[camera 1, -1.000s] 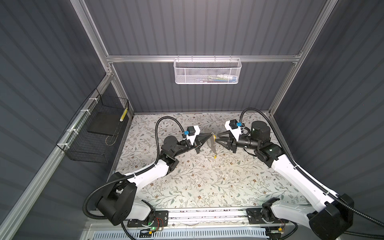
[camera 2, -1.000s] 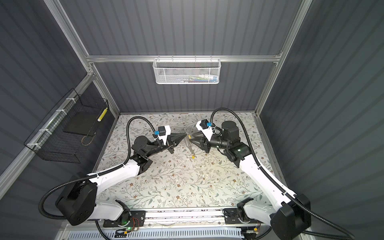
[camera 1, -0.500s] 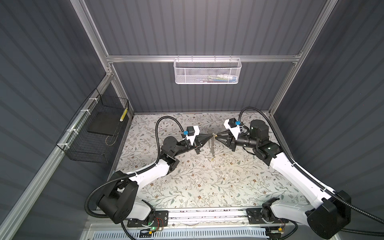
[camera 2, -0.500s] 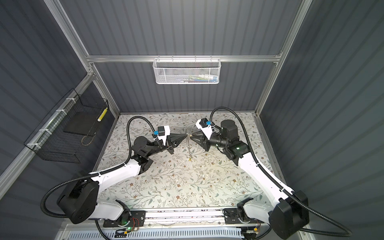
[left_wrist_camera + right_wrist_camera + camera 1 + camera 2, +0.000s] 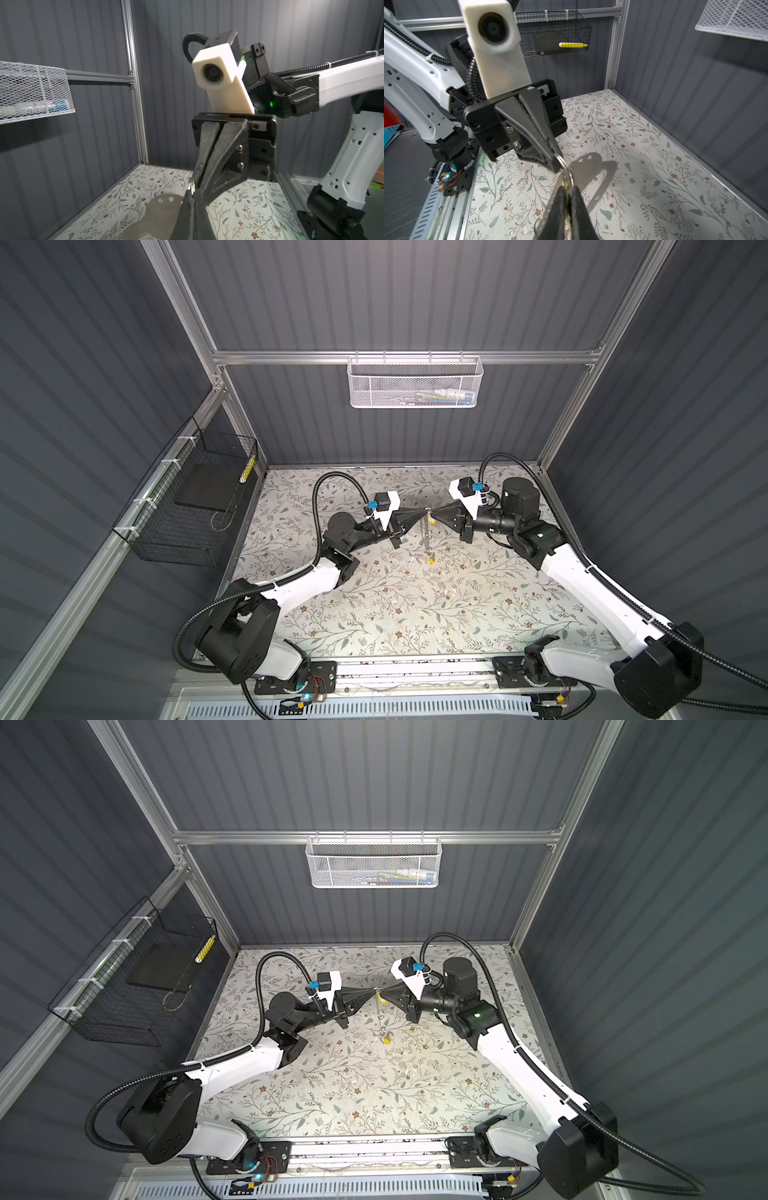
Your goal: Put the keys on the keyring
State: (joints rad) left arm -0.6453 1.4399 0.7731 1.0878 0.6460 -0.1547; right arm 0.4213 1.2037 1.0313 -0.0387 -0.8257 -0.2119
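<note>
Staged over floral mat (image 5: 374,614), beside black wire basket (image 5: 183,522) and below white mesh basket (image 5: 415,383). Clamped left gripper (image 5: 420,514) tight on tabbed top of dangling keyring (image 5: 428,537); met it tip to tip with right gripper (image 5: 437,514), pinched on yellow key (image 5: 432,522), mostly hidden inside the grip. Showed second yellow key (image 5: 432,561) at loop's lower end.

Twin high views down onto table (image 5: 415,614); wrist views close, face-to-face.
</note>
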